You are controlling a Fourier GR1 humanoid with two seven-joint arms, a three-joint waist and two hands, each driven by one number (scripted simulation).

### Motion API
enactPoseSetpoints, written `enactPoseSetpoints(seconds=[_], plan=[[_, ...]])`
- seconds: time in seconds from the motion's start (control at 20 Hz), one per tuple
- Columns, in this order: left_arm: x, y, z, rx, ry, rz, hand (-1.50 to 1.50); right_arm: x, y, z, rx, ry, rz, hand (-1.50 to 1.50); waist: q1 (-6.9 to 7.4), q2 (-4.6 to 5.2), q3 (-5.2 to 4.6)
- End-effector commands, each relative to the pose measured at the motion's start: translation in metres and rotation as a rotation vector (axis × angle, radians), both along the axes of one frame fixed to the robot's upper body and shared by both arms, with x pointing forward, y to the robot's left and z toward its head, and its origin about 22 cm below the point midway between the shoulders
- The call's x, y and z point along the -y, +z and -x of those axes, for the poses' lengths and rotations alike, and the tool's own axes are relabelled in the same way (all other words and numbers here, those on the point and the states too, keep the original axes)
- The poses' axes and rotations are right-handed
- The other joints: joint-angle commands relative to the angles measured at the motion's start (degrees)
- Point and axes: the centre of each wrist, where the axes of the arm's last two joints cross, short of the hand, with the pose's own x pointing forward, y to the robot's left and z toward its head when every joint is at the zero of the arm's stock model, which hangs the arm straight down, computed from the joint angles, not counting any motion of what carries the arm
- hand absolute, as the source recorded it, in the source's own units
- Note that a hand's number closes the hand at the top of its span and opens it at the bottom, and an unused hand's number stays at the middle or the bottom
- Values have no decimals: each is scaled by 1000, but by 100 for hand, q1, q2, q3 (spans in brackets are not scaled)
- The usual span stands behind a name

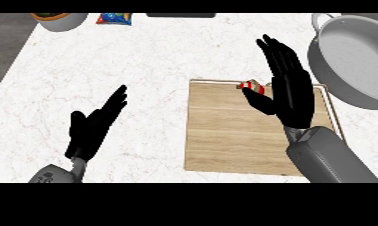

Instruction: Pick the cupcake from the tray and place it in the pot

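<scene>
A wooden tray (229, 135) lies on the marble counter, right of centre. The cupcake (252, 86), red and white, sits at the tray's far edge and is mostly hidden behind my right hand's thumb. My right hand (290, 87) stands open above the tray's far right part, fingers straight and pointing away, thumb beside the cupcake. The grey pot (351, 60) with a handle at its far rim is at the right edge, just right of that hand. My left hand (94, 125) rests open at the lower left, fingers up, holding nothing.
A bowl (60, 20) with dark contents sits at the far left corner. A blue and orange packet (114, 18) lies next to it. A dark flat object (181, 15) lies at the far edge. The counter's left edge runs diagonally at the upper left.
</scene>
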Motion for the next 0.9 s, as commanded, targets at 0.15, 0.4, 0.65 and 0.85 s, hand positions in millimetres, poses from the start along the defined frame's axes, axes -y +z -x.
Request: enactPoseSetpoints(seconds=[0.15, 0.4, 0.65, 0.85], plan=[[0, -6, -9, -23, 11, -9, 0, -94, 11, 1, -213, -242, 44, -150, -88, -33, 5], [4, -13, -8, -35, -19, -14, 0, -140, 33, -15, -327, -368, -30, -150, 47, 25, 36], [-4, -18, -8, -33, -19, 11, 0, -124, 30, -36, -545, -444, -70, -150, 21, 41, 36], [-4, -9, -9, -16, -32, 16, 0, -113, 7, -43, -720, -497, 9, -150, 21, 24, 39]])
